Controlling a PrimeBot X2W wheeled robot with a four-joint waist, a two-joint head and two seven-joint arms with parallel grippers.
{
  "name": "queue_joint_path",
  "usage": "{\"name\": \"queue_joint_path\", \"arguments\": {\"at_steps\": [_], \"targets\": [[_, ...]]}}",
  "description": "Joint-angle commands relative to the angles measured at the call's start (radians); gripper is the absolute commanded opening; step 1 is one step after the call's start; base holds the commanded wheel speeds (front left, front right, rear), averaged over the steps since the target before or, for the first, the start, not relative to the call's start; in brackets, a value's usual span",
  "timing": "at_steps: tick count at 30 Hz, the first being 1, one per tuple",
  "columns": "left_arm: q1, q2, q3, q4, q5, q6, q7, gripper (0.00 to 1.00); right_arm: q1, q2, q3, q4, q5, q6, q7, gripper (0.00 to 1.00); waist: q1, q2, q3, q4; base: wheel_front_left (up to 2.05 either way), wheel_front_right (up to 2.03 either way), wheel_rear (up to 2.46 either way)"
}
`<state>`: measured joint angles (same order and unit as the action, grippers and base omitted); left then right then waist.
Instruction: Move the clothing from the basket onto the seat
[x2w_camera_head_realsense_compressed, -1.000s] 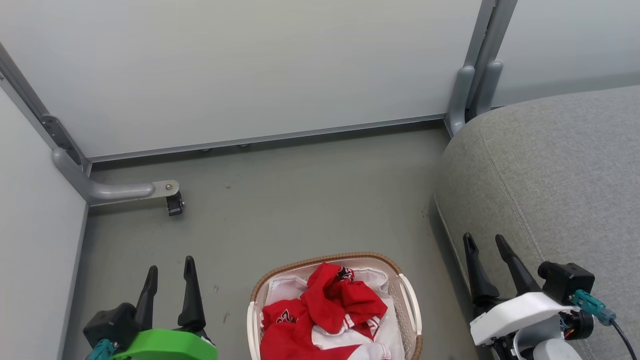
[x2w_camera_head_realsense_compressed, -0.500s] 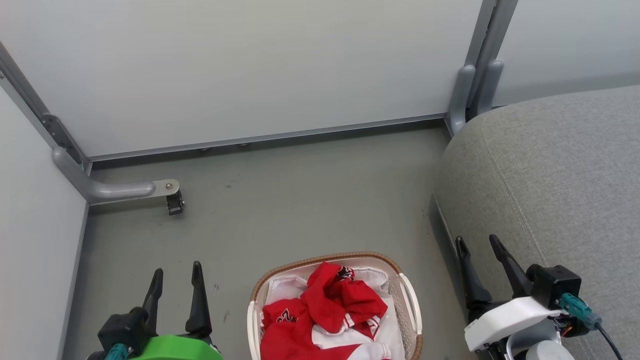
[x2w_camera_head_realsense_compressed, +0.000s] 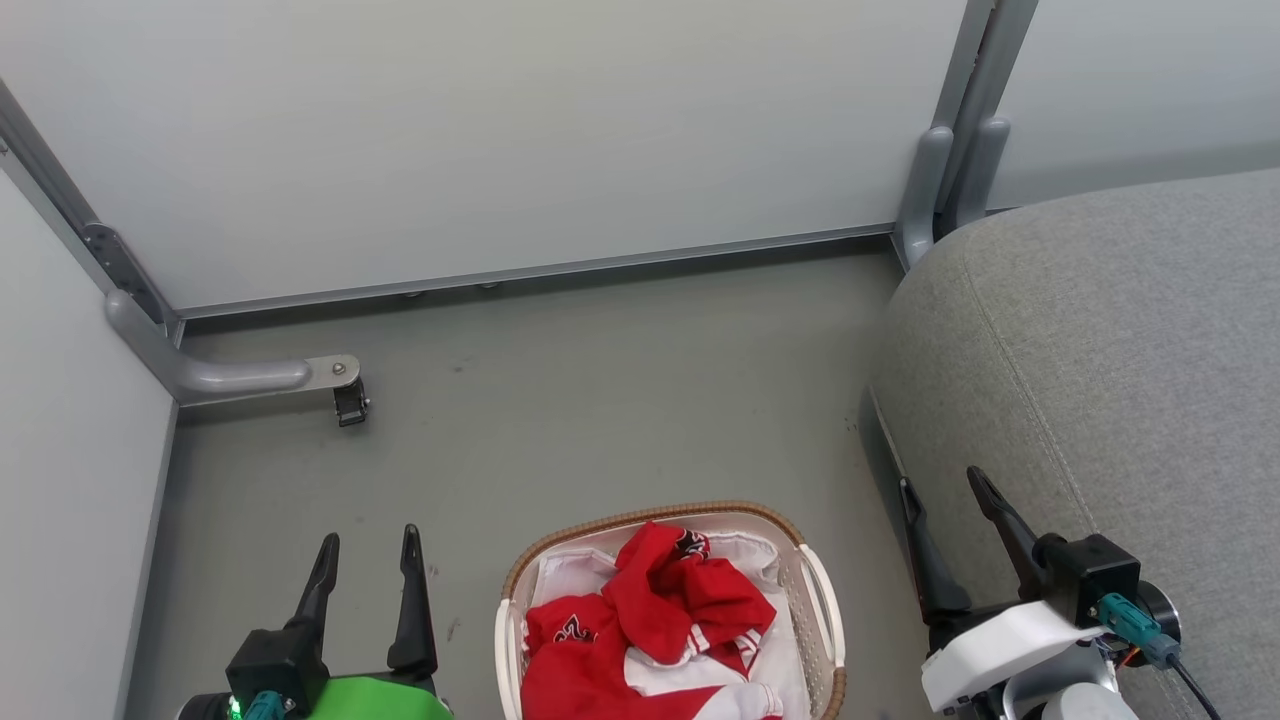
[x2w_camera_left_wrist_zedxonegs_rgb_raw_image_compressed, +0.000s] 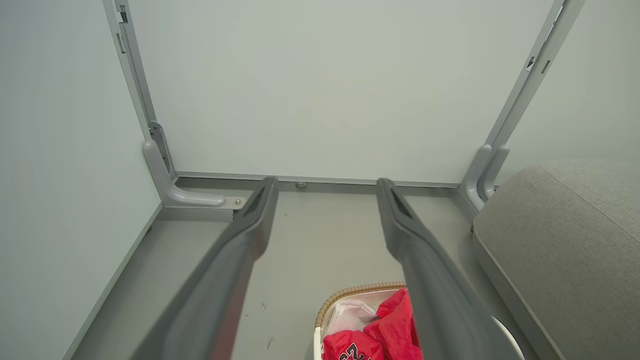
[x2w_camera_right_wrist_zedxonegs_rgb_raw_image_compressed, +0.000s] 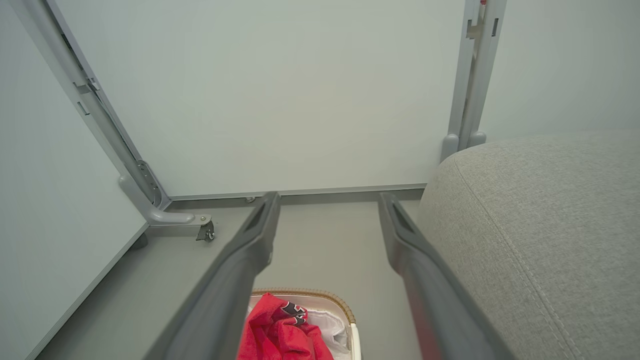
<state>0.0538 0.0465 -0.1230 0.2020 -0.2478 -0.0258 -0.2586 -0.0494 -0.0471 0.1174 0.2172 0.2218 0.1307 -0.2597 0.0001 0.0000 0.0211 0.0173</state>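
Left gripper (x2w_camera_head_realsense_compressed: 369, 537) is at lower left over the floor (x2w_camera_head_realsense_compressed: 600, 400), fingers spread wide, empty. Basket (x2w_camera_head_realsense_compressed: 650, 513) is just right of it, standing on the floor between the two grippers. Clothing (x2w_camera_head_realsense_compressed: 670, 610) is all in the basket, a red bunched heap with white trim, top about level with the rim. Right gripper (x2w_camera_head_realsense_compressed: 940, 480) is right of the basket, fingers spread wide, empty, at the seat's rounded front edge. Seat (x2w_camera_head_realsense_compressed: 1120, 380) is far right, close beside the basket.

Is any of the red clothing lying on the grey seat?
No, in the head view the red clothing lies in the basket on the floor, and the visible part of the seat carries nothing.
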Motion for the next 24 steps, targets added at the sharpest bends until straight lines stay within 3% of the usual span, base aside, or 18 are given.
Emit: {"name": "queue_joint_path", "arguments": {"at_steps": [1,24], "targets": [[0.015,0.007,0.0,0.004,0.012,0.005,-0.008,1.0,0.01,-0.006,0.003,0.001,-0.015,0.0,-0.007,1.0,-0.0001,0.0,0.0,0.0,0.0,0.0,0.0],[0.011,0.007,-0.003,0.004,0.005,-0.001,-0.008,1.0,0.008,-0.006,0.003,-0.005,-0.008,0.0,-0.007,1.0,-0.0001,0.0,0.007,-0.002,0.0,0.0,0.0]]}}
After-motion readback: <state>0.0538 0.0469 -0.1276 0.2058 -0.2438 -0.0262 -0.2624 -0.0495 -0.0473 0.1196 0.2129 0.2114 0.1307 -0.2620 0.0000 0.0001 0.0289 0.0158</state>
